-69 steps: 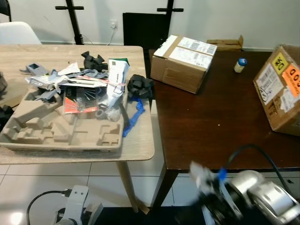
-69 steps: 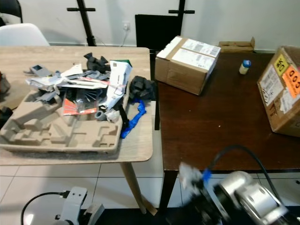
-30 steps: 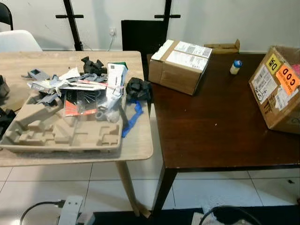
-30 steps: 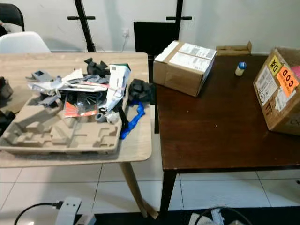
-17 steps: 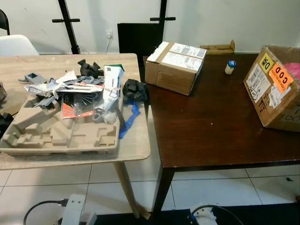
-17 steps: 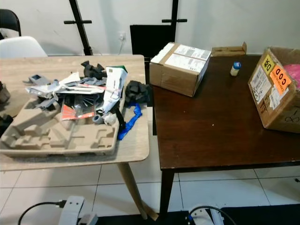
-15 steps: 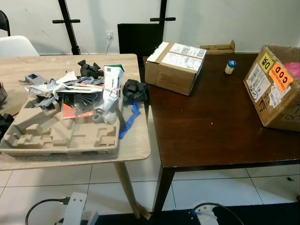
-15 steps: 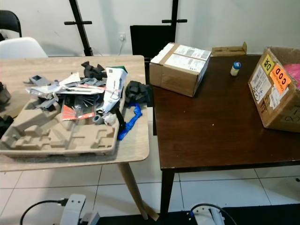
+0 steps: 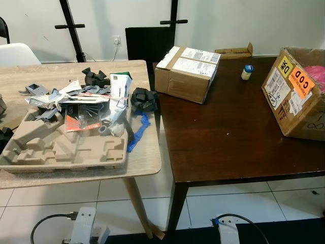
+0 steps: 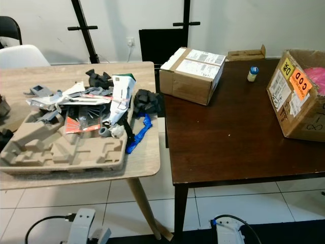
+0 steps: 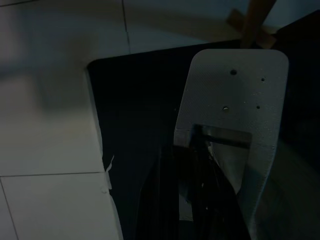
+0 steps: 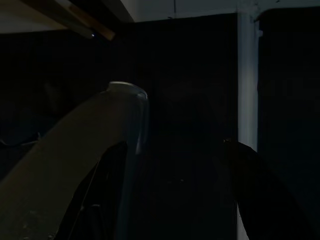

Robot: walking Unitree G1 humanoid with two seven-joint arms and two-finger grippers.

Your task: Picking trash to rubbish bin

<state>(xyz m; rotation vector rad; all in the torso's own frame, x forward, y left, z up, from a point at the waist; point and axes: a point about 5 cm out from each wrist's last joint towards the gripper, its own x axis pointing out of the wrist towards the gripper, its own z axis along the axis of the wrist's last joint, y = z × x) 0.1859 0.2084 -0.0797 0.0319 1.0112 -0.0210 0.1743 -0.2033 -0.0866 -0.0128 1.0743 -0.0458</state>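
The trash lies heaped on a light wooden table (image 9: 147, 157) at my left: a moulded pulp tray (image 9: 61, 152), crumpled papers and printed cards (image 9: 81, 101), a white carton (image 9: 118, 91), black foam lumps (image 9: 144, 98) and a blue strip (image 9: 138, 133) near the table's right edge. Both arms hang idle below the tables, the left arm (image 9: 84, 230) and right arm (image 9: 228, 231) showing at the bottom of the eye views. The left gripper (image 11: 202, 195) is dark over white floor tiles and a black mat. The right gripper (image 12: 185, 190) is in deep shade.
A dark brown table (image 9: 233, 137) adjoins on the right, carrying a sealed cardboard box (image 9: 185, 71), a small blue-capped bottle (image 9: 247, 72) and an open box with a COD sticker (image 9: 297, 91). A white chair (image 9: 15, 51) and a black panel (image 9: 147, 43) stand behind.
My right arm, raised and blurred at the lower right 2.3 s ago, has dropped to the bottom edge. The camera has shifted slightly; the things on both tables lie as before.
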